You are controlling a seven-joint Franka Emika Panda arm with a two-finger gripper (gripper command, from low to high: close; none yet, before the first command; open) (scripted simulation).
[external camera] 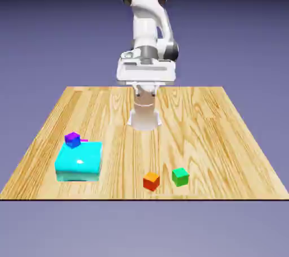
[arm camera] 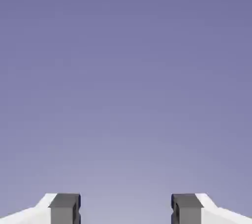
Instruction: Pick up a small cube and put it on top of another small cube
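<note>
Exterior view, clock face centred on the gripper (external camera: pixel 145 93), twelve at the top: the small orange-red cube (external camera: pixel 151 181) lies at six o'clock, low on the wooden tabletop (external camera: pixel 226 137) near its front edge and well apart from the fingers. The gripper is raised, its two fingers spread with nothing between them; the hand view shows the same wide gap and only plain backdrop (arm camera: pixel 126 70) beyond, no cube.

Clock face centred on the orange-red cube: the small green cube (external camera: pixel 180 177) sits just beside it at three o'clock, apart from it; the cyan block (external camera: pixel 79 162) lies farther off, between nine and ten, with the small purple-blue cube (external camera: pixel 72 140) at its upper edge, whether on or behind it cannot be told.

The orange-red cube has no long axis, but one upright edge points roughly toward six. The coming reach probably runs toward six and down, with a wrist turn to square the fingers to two opposite faces. The green neighbour at three leaves modest room for a finger and could be nudged.
</note>
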